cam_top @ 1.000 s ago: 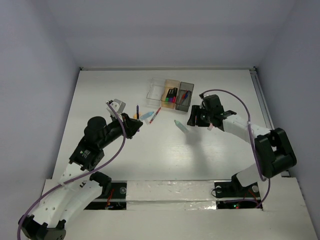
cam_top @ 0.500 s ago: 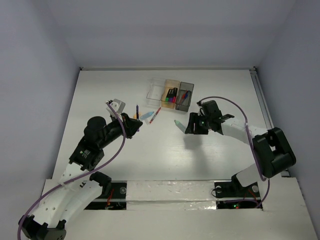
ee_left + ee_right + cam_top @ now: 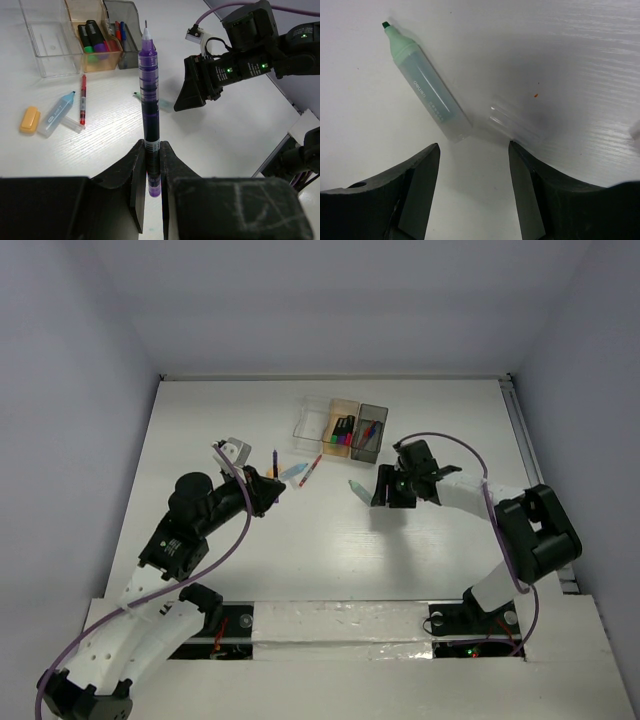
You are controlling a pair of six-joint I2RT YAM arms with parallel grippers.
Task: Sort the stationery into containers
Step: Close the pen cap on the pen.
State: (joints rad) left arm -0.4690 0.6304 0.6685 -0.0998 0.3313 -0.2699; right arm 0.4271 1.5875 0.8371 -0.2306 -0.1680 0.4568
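My left arm rises from its base at the near left, bends at the elbow and sends the forearm toward the middle of the white surface (image 3: 300, 550). My left tool (image 3: 153, 150) is clamped on the lower barrel of a slim purple pen with a clear cap tip (image 3: 149, 95), which stands straight out from the fingers, held above the surface.

My right arm folds at its elbow near the right edge and stretches the forearm leftward, wrist low. My right tool (image 3: 472, 160) points down at the surface with its 2 fingers (image 3: 420, 170) spread wide and nothing between them. Just ahead of the fingertips lies a pale green translucent highlighter (image 3: 427, 90), slanted, its tip away from me. Beside its butt end is a small clear piece (image 3: 512, 125), too blurred to name.

Farther back, 3 small boxes stand in a row:
- a clear plastic box (image 3: 45, 35)
- a tan-orange translucent box (image 3: 102, 64) holding stubby markers
- a dark smoky grey box (image 3: 125, 10) holding thin pens

In front of them lie a thin red pen (image 3: 82, 99), a light-blue marker (image 3: 57, 114) and a short orange piece (image 3: 29, 120).
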